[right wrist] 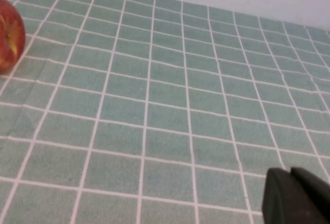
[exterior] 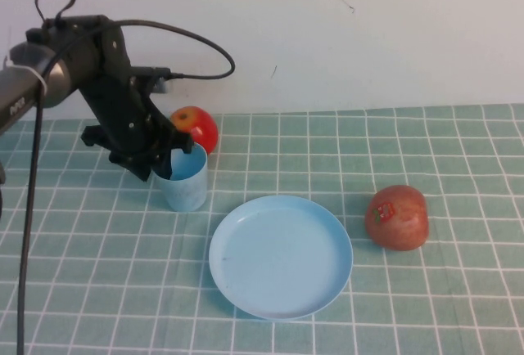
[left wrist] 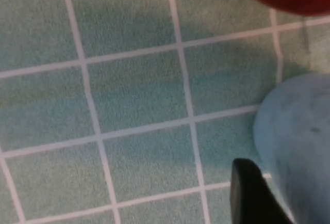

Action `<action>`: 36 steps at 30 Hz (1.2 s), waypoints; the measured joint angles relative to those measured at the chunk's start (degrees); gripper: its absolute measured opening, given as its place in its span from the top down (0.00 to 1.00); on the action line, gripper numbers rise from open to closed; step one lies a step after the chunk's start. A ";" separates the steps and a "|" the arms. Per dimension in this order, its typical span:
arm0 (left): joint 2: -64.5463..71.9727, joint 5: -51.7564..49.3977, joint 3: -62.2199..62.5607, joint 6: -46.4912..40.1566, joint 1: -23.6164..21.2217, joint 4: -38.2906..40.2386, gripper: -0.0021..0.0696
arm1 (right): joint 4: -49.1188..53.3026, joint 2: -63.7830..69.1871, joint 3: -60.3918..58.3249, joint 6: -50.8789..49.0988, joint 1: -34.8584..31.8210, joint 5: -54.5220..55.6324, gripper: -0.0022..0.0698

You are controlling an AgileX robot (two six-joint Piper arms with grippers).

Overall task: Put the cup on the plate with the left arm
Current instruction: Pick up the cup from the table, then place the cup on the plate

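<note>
A green checked tablecloth (exterior: 426, 306) covers a table below a white wall. Toward the back left, a small light blue cup (exterior: 186, 180) stands upright on the cloth. The black left gripper (exterior: 166, 163) is lowered onto the cup's rim, one finger appearing to dip inside the cup; whether the fingers are clamped on the wall cannot be told. A red and yellow apple (exterior: 196, 128) sits just behind the cup. A round light blue plate (exterior: 281, 255) lies near the cup, toward the front and right, not touching it. A reddish pomegranate (exterior: 398, 217) rests right of the plate. The right gripper (right wrist: 295, 195) shows only as a dark tip over bare cloth in its wrist view
</note>
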State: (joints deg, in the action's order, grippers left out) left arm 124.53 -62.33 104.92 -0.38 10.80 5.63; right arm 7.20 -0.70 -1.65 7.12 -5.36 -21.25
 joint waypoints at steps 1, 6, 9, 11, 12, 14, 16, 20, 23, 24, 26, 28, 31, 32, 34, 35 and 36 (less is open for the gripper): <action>0.90 0.00 0.02 0.00 0.00 0.00 0.65 | 0.00 0.00 0.00 0.00 0.00 0.00 0.97; 3.01 -0.59 0.06 -1.91 0.15 0.11 0.91 | 0.00 0.00 0.00 0.00 0.00 0.00 0.97; 1.40 -1.20 0.06 -2.67 0.66 -1.03 0.94 | 0.00 0.00 0.00 0.00 0.00 0.00 0.97; -1.21 -1.45 0.06 -3.63 0.77 -1.29 0.94 | 0.00 0.00 0.00 0.00 0.00 0.00 0.97; -3.00 -1.88 0.06 -4.17 1.00 -1.29 0.94 | 0.00 0.00 0.00 0.00 0.00 0.00 0.97; -6.50 -3.15 0.06 -5.25 1.11 0.01 0.94 | 0.00 0.00 0.00 0.00 0.00 0.00 0.97; -10.27 -5.14 0.06 -6.93 1.21 3.34 0.94 | 0.00 0.00 0.00 0.00 0.00 0.00 0.97; -15.09 -7.76 0.06 -8.35 2.56 7.43 0.94 | 0.00 0.00 0.00 0.00 0.00 0.00 0.97; -16.27 -8.04 -0.21 -8.35 5.84 7.42 0.94 | 0.00 0.00 0.00 0.00 0.00 0.00 0.97; -16.40 -8.11 -0.58 -8.35 7.50 7.41 0.94 | 0.00 0.00 0.00 0.00 0.00 0.00 0.97; -16.40 -8.11 -1.62 -8.35 11.33 6.40 0.94 | 0.00 0.00 0.00 0.00 0.00 0.00 0.97; -15.91 -8.26 -2.57 -8.11 15.07 4.07 0.94 | 0.00 0.00 0.00 0.00 0.00 0.00 0.97; -14.29 -8.26 -3.91 -6.85 19.34 2.11 0.94 | 0.00 0.00 0.00 0.00 0.00 0.00 0.97; -13.87 -8.26 -4.26 -6.73 20.10 1.99 0.94 | 0.00 0.00 0.00 0.00 0.00 0.00 0.97; -12.72 -8.26 -4.95 -6.64 21.08 1.63 0.94 | 0.00 0.00 0.00 0.00 0.00 0.00 0.97; -12.11 -8.26 -5.05 -6.64 21.20 1.52 0.94 | 0.00 0.00 0.00 0.00 0.00 0.00 0.97; -11.28 -8.26 -5.05 -6.64 21.20 1.40 0.94 | 0.00 0.00 0.00 0.00 0.00 0.00 0.97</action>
State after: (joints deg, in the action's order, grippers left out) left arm 113.26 -70.60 99.87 -7.03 32.00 7.03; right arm 7.20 -0.70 -1.65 7.12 -5.36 -21.25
